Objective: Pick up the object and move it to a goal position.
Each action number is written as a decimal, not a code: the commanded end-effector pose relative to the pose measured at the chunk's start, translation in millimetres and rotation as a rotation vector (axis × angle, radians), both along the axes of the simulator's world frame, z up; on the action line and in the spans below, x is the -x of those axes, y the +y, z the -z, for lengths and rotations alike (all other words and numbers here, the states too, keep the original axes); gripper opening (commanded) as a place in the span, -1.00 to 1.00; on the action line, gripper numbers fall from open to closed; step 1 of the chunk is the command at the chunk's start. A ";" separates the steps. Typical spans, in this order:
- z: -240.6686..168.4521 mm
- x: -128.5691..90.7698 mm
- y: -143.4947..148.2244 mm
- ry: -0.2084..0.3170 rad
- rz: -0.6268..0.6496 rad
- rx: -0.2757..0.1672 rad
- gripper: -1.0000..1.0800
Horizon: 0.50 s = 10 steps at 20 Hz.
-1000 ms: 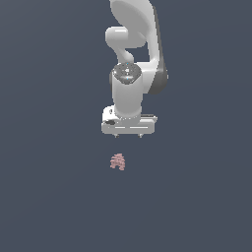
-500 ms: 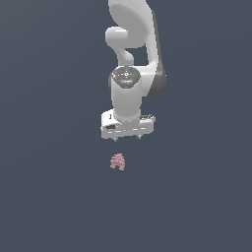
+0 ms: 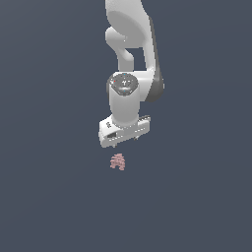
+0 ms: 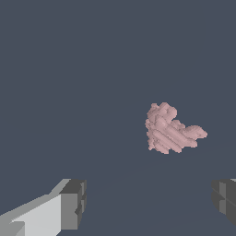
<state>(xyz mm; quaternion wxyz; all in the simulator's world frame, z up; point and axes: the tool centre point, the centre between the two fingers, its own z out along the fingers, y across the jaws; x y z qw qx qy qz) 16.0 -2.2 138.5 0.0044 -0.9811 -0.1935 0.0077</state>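
Flat slate-grey ground (image 3: 54, 197) fills every view, plain and unmarked from edge to edge, with no horizon or wall that I can make out.

In the exterior view my white arm (image 3: 130, 44) comes down from the top of the frame, and my gripper (image 3: 124, 142) hangs at its end, turned at a slight angle so that its end toward the exterior view's left sits lower than the other. Two short dark fingertips (image 3: 114, 146) poke out beneath the white body. They stand wide apart and nothing is between them; I have hold of nothing.

My target, the object (image 3: 117, 161), lies on the ground just below my gripper in the exterior view, slightly toward the exterior view's left of my gripper's middle. It is a small pale pink lump, much smaller than my gripper. A clear strip of grey shows between it and my fingertips, so we are apart, not touching.

From the wrist view the object (image 4: 170, 130) looks ridged and knobbly, with parallel grooves across its body and a rounded lobe sticking out to one side. My two fingers show at the frame's edge, one with a white flank and dark grey pad (image 4: 73, 204), the other only a dark grey corner. The object sits beyond the gap between them, nearer the second finger.
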 end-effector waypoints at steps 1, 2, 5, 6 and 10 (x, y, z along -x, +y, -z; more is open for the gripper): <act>3.4 -3.0 -2.1 -0.001 -0.070 0.001 0.92; 4.7 -4.2 -3.0 -0.001 -0.097 0.001 0.92; 8.7 -7.6 -5.5 -0.002 -0.179 0.002 0.92; 10.1 -8.8 -6.3 -0.002 -0.206 0.002 0.92; 15.4 -13.4 -9.8 -0.003 -0.315 0.002 0.92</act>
